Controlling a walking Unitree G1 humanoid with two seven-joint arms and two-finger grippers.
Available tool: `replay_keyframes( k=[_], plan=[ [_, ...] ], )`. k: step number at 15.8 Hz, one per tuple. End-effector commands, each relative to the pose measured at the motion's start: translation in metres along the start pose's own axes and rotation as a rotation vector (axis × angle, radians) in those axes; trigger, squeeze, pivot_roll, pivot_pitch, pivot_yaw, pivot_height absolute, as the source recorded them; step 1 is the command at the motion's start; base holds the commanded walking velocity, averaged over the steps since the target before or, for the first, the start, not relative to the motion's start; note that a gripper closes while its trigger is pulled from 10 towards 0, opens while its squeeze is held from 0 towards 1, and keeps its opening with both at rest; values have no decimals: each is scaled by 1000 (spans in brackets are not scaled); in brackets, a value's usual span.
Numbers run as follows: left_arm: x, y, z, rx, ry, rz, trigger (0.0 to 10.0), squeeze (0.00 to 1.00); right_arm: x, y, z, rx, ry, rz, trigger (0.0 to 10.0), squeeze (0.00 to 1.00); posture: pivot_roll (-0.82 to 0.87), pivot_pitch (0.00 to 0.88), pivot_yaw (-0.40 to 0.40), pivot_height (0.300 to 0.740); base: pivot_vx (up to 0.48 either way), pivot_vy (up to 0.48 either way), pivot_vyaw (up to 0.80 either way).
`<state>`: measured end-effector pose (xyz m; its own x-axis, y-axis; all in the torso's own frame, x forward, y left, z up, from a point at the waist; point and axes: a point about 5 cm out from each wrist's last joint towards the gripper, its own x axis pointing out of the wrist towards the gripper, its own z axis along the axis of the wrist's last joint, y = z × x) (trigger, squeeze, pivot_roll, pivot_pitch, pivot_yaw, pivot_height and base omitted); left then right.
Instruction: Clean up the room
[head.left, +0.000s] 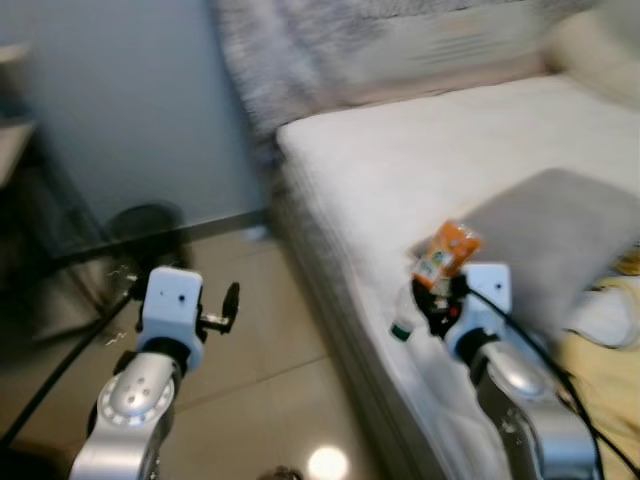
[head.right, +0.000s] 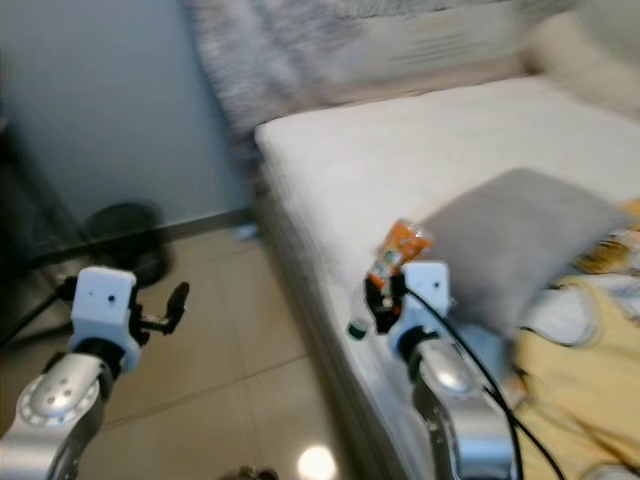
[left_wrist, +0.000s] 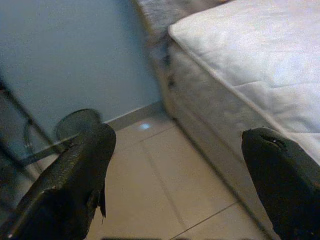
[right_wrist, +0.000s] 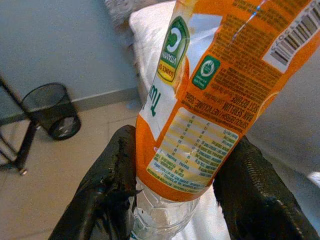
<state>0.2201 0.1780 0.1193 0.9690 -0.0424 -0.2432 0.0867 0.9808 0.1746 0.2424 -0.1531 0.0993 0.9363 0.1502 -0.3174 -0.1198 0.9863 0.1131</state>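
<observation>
Clamped between the two black fingers of the right tool (right_wrist: 172, 200) is a clear plastic bottle (right_wrist: 210, 100) with an orange label, gripped low on its bare body so that the labelled part juts beyond the fingertips; the bottle appears empty, which would make it rubbish to be cleared rather than something to set back. From the head views the right tool (head.left: 437, 300) holds the bottle (head.left: 448, 253) tilted above the edge of the bed (head.left: 440, 150), just in front of a grey pillow (head.left: 560, 235), with a yellow cloth (head.left: 600, 370) lying on the bed behind the arm. The left tool (left_wrist: 180, 185) is released, its fingers spread wide and holding nothing, and it hangs over the tiled floor (head.left: 270, 330) beside the bed, away from the mattress side, probably kept free for balance or for a second item. Off the bed's headboard corner, against the blue-grey wall, stands a black mesh wastebasket (right_wrist: 50, 110), next to the leg of a dark stand. That basket looks the likely place for the bottle, so I judge the carrying step is in hand: the bottle is lifted clear of the bed but not yet brought near the basket.
</observation>
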Motion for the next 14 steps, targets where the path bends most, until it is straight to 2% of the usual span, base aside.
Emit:
replay_keyframes(
  k=[1, 5, 9, 11, 14],
  plan=[
    [3, 6, 4, 10, -13, 24, 10000, 0, 3, 5, 6, -13, -30, 13, 10000, 0, -40, 0, 28, 740, 300, 0, 800],
    [3, 11, 7, 3, -60, 1, 10000, 0, 6, 7, 9, -58, -47, 12, 10000, 0, -56, 0, 47, 740, 305, 0, 800],
    [2, 14, 3, 6, -63, -10, 10000, 0, 8, 4, 12, -119, -88, -32, 10000, 0, -57, 0, 44, 740, 319, 0, 0],
    [3, 16, 2, 18, -49, 1, 10000, 0, 9, 3, 11, -95, -83, -42, 10000, 0, -57, 0, 36, 740, 371, 0, 0],
    [7, 16, 4, 22, -57, -7, 10000, 0, 10, 7, 10, -120, -80, 2, 10000, 0, -65, 0, 38, 740, 374, 0, 0]
  ],
)
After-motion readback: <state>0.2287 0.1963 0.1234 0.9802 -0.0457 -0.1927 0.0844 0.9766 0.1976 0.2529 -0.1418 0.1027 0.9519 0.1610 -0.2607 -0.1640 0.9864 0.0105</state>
